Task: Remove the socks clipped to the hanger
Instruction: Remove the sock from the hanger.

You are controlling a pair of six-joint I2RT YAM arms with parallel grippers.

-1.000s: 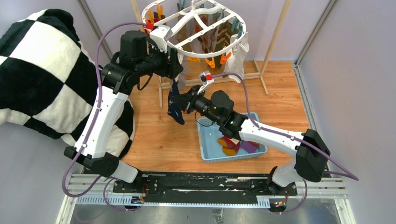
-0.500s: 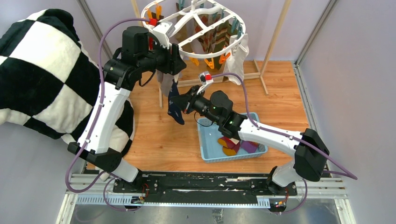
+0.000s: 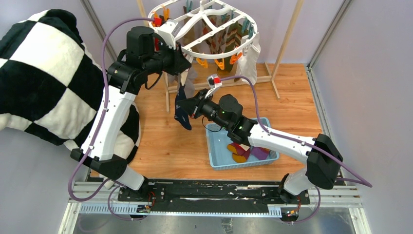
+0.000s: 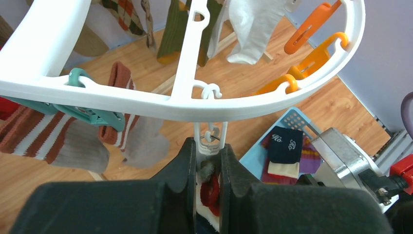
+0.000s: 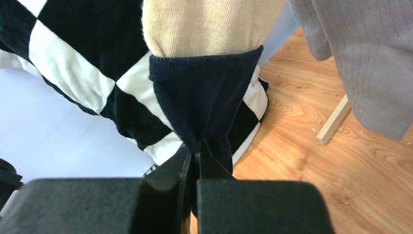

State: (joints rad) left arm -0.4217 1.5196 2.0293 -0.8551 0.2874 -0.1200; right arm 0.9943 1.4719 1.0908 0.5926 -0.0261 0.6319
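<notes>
Squeezing the white clip (image 4: 210,142), the left fingers (image 4: 183,163) should spread it fully. Right fingers (image 5: 168,173), clamped on the navy sock (image 5: 204,97), then pull gently downward.

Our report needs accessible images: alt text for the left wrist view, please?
The left gripper pinches a white clip hanging under the white hanger. Striped, olive and white socks dangle beyond; a blue basket shows lower right.

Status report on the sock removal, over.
Left gripper squeezing the white clip under the hanger. Right gripper shut on the navy sock hanging from it. Grey sock close beside, not blocking.
</notes>
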